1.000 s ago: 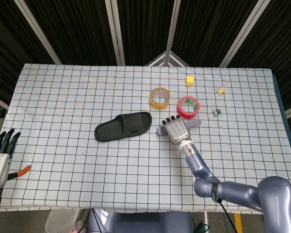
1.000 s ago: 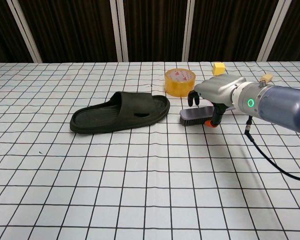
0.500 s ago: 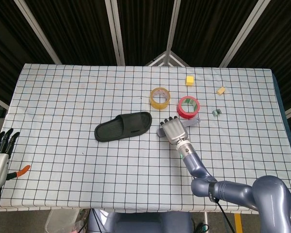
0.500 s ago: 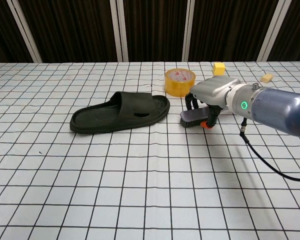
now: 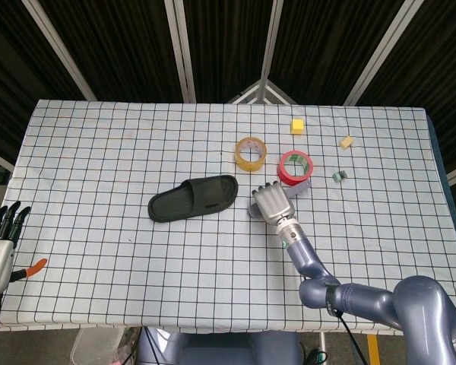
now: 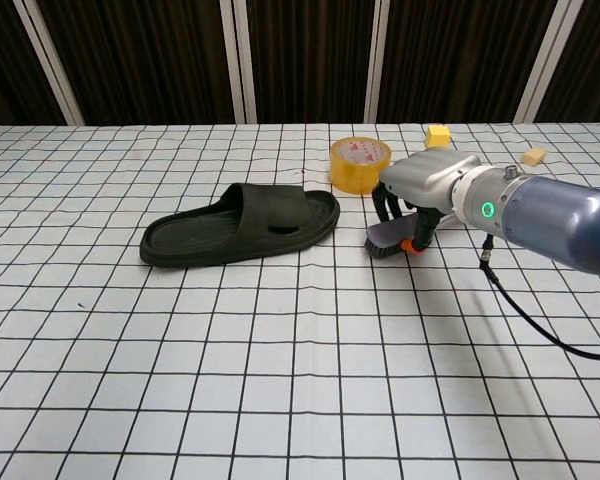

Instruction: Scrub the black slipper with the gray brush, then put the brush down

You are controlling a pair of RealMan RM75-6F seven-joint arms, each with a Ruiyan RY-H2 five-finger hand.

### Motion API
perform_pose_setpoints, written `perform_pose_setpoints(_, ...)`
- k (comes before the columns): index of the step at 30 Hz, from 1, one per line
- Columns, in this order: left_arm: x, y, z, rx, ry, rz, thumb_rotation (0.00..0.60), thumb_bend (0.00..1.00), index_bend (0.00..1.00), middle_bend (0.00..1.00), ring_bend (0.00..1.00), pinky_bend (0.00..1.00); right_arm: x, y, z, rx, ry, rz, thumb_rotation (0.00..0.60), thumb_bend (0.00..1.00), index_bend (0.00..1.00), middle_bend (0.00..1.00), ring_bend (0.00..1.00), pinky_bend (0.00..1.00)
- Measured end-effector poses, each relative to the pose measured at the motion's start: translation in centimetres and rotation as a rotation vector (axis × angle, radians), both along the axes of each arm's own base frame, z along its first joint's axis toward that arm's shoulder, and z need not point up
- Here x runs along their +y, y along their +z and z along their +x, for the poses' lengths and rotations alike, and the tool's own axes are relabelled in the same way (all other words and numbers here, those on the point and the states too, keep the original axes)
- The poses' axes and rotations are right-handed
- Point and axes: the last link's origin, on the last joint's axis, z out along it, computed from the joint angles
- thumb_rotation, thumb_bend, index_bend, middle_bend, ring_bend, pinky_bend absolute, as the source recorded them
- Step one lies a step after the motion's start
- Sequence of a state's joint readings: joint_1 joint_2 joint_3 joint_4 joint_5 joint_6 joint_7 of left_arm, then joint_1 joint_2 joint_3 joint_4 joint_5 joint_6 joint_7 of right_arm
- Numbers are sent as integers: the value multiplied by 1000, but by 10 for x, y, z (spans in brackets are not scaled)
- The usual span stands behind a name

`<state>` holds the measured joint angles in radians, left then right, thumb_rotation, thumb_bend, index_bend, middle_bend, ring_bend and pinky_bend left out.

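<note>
The black slipper [image 5: 194, 197] [image 6: 242, 224] lies flat near the table's middle, toe end toward the right. Just right of it, my right hand [image 5: 272, 202] [image 6: 426, 187] curls its fingers around the gray brush [image 6: 388, 238] [image 5: 298, 190], whose dark bristles face down and tilt off the cloth. The brush handle pokes out toward the red tape in the head view. A small gap separates brush and slipper. My left hand [image 5: 0, 228] hangs at the table's left edge, fingers apart, holding nothing.
A yellow tape roll [image 5: 249, 152] [image 6: 359, 164] and a red tape roll [image 5: 295, 167] stand behind the right hand. A yellow cube [image 5: 296, 126], a tan block [image 5: 346, 142] and a small green item [image 5: 339, 176] also lie about.
The right hand has closed around the brush and tipped it up from lying flat, shifting slightly toward the slipper. The left hand has not moved.
</note>
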<state>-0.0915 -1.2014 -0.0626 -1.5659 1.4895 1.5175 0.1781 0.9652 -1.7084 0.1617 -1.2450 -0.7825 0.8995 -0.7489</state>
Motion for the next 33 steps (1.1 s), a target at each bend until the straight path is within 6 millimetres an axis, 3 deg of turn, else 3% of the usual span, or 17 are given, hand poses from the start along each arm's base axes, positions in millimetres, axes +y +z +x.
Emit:
perform_pose_setpoints(7,0,0,0,0,-2,1,521,62,0,0,0,6,1,0,1,-4,14,-11,600,404,590,525,445,468)
perform_pose_setpoints(14,-1,-1,1,4,-4,-5,525,74,0,0,0,6,1,1,-1,-25,22,-21,600,699,718,635,553,551)
perform_pose_setpoints(18,-1,-3,2,7,-15,-16,538,199,0,0,0,6,1,2,-2,-44,44,-31,600,774,770,676,592,568)
perform_pose_setpoints(23,1,-12,10,2,-68,-64,539,333,1,20,0,31,0,11,0,-54,89,-44,600,798,819,718,634,607)
perform_pose_setpoints(28,16,-30,22,5,-118,-144,535,347,13,42,5,51,1,25,11,-87,133,-56,600,799,825,724,640,618)
perform_pose_setpoints(33,42,-52,37,23,-147,-244,482,351,14,39,5,52,3,34,27,-114,179,-64,600,799,825,723,640,618)
